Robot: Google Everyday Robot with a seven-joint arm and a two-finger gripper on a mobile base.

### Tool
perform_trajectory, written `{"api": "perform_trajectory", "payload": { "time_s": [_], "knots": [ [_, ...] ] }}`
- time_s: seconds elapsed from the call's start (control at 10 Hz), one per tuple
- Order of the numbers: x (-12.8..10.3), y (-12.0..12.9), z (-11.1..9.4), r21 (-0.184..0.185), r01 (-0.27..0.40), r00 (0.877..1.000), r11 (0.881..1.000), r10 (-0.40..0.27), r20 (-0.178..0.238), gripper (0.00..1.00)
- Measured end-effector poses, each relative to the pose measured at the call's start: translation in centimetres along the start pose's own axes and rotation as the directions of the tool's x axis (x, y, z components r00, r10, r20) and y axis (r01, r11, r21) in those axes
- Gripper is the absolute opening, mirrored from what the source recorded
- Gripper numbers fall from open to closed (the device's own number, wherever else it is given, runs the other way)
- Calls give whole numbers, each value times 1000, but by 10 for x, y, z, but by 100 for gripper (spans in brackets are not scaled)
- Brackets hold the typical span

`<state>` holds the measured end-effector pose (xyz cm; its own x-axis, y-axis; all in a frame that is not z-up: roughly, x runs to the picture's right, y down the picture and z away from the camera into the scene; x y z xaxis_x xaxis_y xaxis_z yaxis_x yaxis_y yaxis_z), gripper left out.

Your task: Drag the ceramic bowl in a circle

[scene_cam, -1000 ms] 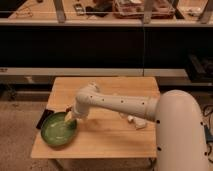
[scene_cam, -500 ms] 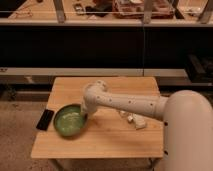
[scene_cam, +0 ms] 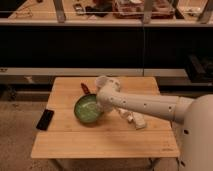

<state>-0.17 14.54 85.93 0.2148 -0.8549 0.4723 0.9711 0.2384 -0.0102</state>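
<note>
Wood table, black phone at near left. Green ceramic bowl sits mid-table, left of centre. Gripper at the bowl's right rim, likely placed to steer it round; grip on the rim: cannot tell. Red object lies just beyond.

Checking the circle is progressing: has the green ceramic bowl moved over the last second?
Yes. The ceramic bowl slid right and farther back, away from the black phone it sat beside; the end effector is at its right rim.
</note>
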Motion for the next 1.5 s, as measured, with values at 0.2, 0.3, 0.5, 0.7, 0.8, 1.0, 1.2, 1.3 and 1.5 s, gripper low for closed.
{"api": "perform_trajectory", "payload": {
  "time_s": [0.2, 0.3, 0.5, 0.7, 0.8, 1.0, 1.2, 1.3, 1.5],
  "knots": [
    [-36, 21, 9, -14, 19, 999, 1000, -18, 48, 0],
    [-61, 34, 11, -20, 41, 997, 999, -40, 73, 0],
    [-80, 51, 2, -29, 65, 995, 997, -62, 75, 0],
    [-100, 58, -11, -43, 107, 992, 993, -104, 74, 0],
    [-106, 55, -14, -45, 125, 990, 991, -122, 75, 0],
    [-122, 21, -14, -3, 189, 980, 982, -188, 72, 0],
    [-136, -18, -10, 39, 263, 962, 964, -265, 62, 0],
    [-145, -52, -9, 76, 324, 943, 943, -328, 50, 0],
    [-150, -86, -5, 102, 389, 918, 915, -394, 33, 0]
  ]
}}
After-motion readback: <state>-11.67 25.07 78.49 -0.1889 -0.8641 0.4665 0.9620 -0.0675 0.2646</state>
